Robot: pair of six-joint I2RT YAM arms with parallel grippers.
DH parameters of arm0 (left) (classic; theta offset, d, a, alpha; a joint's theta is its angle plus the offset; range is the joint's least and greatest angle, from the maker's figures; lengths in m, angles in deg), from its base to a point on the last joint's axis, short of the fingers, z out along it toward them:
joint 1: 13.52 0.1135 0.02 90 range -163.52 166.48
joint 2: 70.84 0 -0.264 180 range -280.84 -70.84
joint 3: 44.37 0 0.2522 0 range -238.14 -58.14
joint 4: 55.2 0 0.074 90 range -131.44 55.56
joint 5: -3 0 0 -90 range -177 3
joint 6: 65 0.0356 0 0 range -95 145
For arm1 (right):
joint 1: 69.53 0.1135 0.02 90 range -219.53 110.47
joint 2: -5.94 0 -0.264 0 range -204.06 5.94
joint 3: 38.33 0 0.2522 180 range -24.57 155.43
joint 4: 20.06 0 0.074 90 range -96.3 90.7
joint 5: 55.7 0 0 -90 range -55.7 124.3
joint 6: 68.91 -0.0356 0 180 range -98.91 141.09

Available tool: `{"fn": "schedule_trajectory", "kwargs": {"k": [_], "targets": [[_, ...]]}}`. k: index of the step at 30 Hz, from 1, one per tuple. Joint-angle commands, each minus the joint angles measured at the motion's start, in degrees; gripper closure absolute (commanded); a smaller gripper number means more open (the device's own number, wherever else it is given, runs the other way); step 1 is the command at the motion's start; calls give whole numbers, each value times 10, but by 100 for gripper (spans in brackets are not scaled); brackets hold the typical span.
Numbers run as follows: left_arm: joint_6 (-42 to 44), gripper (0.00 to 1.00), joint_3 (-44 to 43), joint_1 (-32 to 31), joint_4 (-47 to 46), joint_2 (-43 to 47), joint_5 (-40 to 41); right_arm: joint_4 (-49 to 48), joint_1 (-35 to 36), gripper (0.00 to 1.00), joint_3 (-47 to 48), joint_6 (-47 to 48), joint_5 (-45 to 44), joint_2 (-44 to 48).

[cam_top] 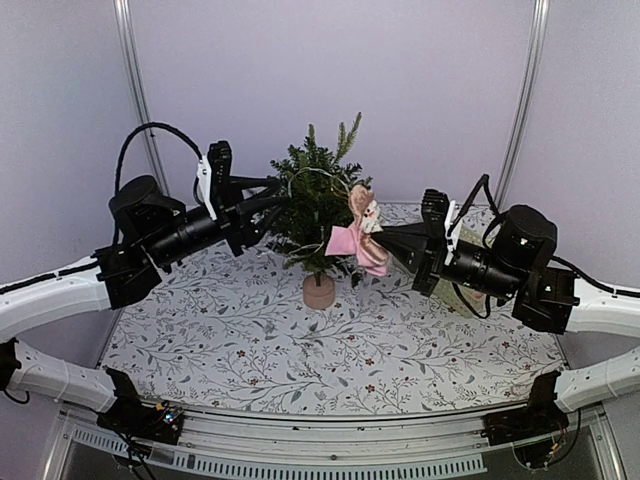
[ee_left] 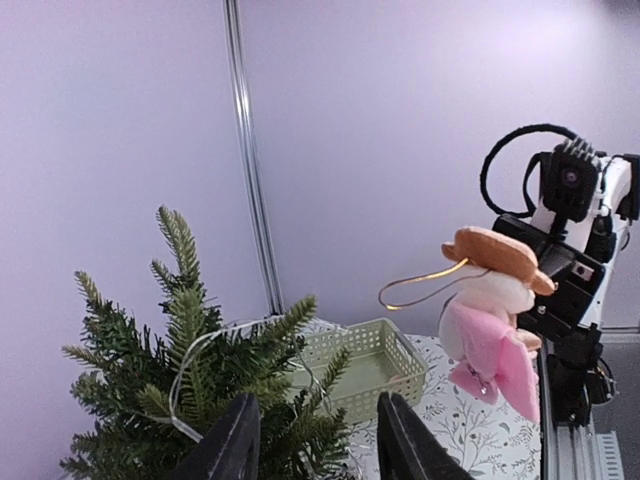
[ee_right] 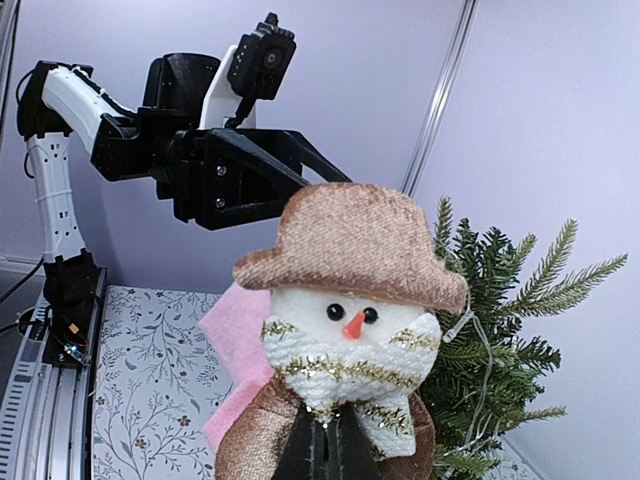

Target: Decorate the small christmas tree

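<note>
Right gripper (cam_top: 380,238) is clamped on the lower body of a snowman ornament (cam_top: 364,222), holding it just beside the right branches of the small christmas tree (cam_top: 312,200). Left gripper (cam_top: 272,203), fingers apart, is in the air by the tree's left side. The tree stands upright on the floral table (cam_top: 250,345).

tree (cam_top: 318,205) | small fir, dense dark-green needles, top sprig tilted right | I see it upright on a short trunk and tan round base | toward the far middle of my worktop (cam_top: 250,340)
</note>
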Motion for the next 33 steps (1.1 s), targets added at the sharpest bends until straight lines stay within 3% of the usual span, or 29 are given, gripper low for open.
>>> {"fn": "schedule_trajectory", "kwargs": {"k": [1, 10, 33], "targets": [[-25, 58, -66, 29, 16, -49, -34, -14, -27, 100, 25, 8, 19, -4], [-35, 61, -147, 41, 14, -124, -75, -15, -58, 100, 52, 1, 47, -48], [-29, 65, -155, 42, -8, -158, -78, -34, -104, 100, 58, -29, 108, -82]]}}
